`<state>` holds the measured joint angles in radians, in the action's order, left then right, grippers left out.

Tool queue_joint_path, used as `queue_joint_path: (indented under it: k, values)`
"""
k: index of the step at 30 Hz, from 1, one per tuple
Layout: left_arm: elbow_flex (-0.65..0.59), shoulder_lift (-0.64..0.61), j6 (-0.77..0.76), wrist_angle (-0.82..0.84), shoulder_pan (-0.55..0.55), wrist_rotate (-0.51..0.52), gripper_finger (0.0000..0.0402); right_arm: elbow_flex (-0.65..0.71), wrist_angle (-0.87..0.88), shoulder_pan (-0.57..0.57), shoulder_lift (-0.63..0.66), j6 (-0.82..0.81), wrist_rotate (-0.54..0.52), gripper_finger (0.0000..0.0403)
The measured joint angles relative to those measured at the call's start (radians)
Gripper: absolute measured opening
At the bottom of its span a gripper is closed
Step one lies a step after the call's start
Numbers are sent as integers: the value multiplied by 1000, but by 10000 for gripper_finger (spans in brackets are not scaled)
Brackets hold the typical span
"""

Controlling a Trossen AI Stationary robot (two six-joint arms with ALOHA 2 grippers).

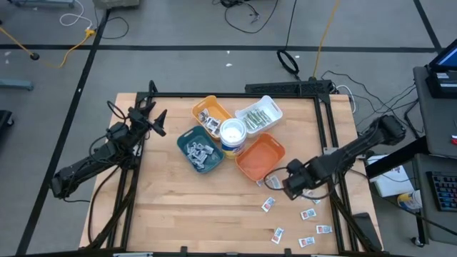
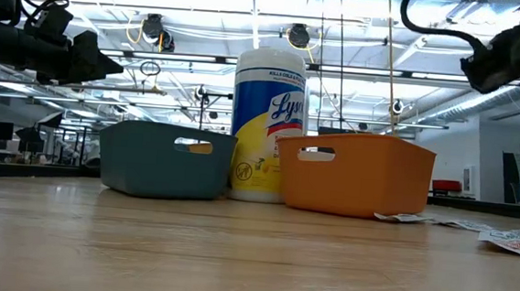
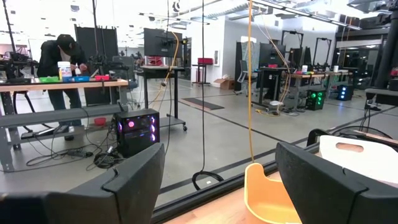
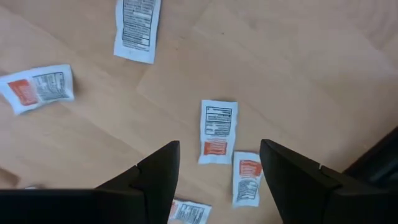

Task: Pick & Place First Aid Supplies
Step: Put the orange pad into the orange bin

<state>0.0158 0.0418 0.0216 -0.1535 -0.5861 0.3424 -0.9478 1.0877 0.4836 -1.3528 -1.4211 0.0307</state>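
Observation:
Several small white packets with red marks lie flat on the wooden table near its right front corner, among them one (image 1: pixel 269 205) just in front of the orange tray and another (image 1: pixel 308 213) to its right. My right gripper (image 1: pixel 289 183) hangs above them, fingers pointing down and open. In the right wrist view (image 4: pixel 219 155) a red-marked packet (image 4: pixel 217 132) lies on the wood below the gap between its fingers, untouched. My left gripper (image 1: pixel 156 121) waits at the far left, raised, level and open (image 3: pixel 217 165).
Four trays cluster at the table's middle around a white wipes tub (image 1: pixel 233 135): teal (image 1: pixel 187 135) with grey pieces, yellow (image 1: pixel 201 106), white (image 1: pixel 270 104) with green strips, orange (image 1: pixel 260 158). The black frame rail (image 1: pixel 330 135) runs along the right edge. A person works at a bench beyond the table (image 3: pixel 62 56).

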Motion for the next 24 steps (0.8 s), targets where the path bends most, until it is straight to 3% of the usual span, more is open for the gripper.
queue_joint_path:
  k: [5,12,20,24]
  values:
    - [0,0,0,0,0,0,308,8,-38,16,-53,10,-2,200]
    - [0,0,0,0,0,0,308,131,-223,16,-88,14,56,196]
    - [0,0,0,0,0,0,308,201,-296,16,-88,-6,79,195]
    - [0,0,0,0,0,0,308,226,-366,15,-86,-7,117,173]
